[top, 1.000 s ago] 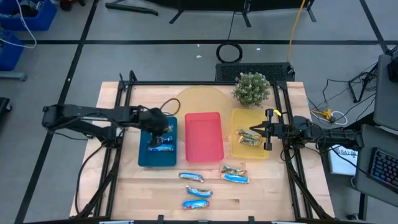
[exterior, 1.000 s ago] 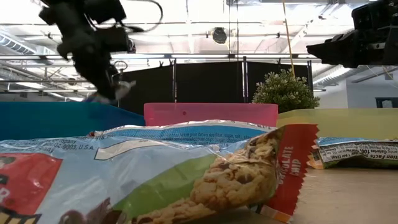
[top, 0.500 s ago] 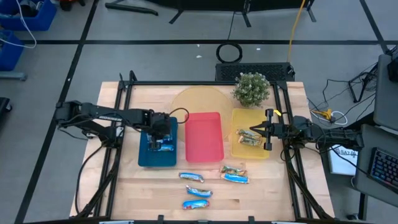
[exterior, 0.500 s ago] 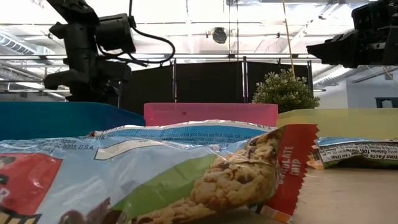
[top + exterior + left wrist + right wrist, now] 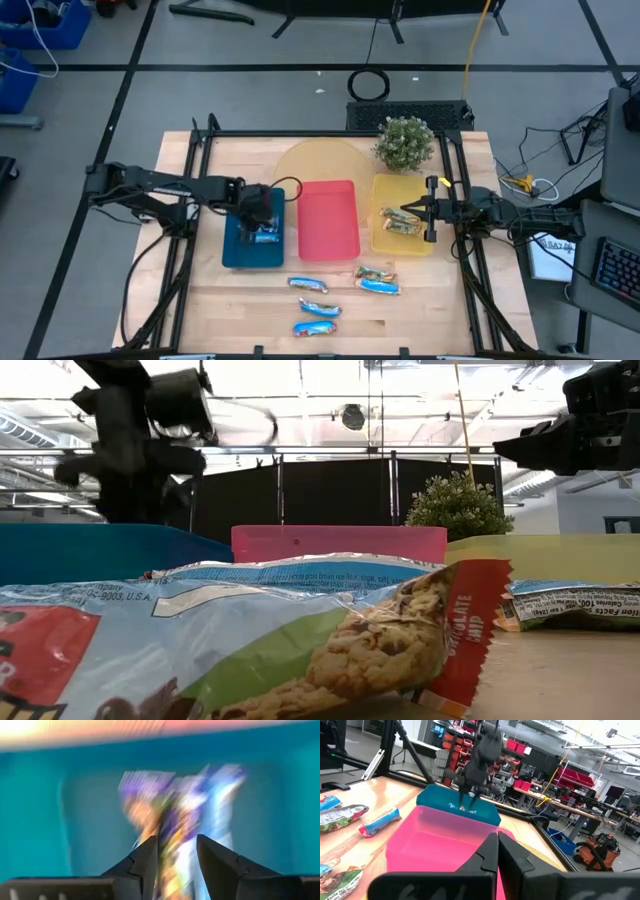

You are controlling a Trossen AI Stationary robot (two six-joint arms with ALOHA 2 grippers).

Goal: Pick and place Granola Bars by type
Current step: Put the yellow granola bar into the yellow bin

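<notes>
We see the left gripper (image 5: 262, 215) low inside the blue tray (image 5: 236, 252), its fingers (image 5: 145, 862) parted narrowly around a blurred purple-and-orange bar (image 5: 190, 815); whether they grip it we cannot tell; more bars (image 5: 265, 236) lie just beside it. The right gripper (image 5: 408, 212) hovers over the yellow tray (image 5: 385, 243) near its right rim, fingers (image 5: 490, 851) pressed together, with green-brown bars (image 5: 399, 222) under it. Between them the red tray (image 5: 328, 220) sits a little apart from both neighbours. Five bars (image 5: 308, 286) lie on bare wood (image 5: 440, 310) near the table's front edge, the nearest just in front of the trays; a potted plant (image 5: 405, 143) stands behind the yellow tray.
</notes>
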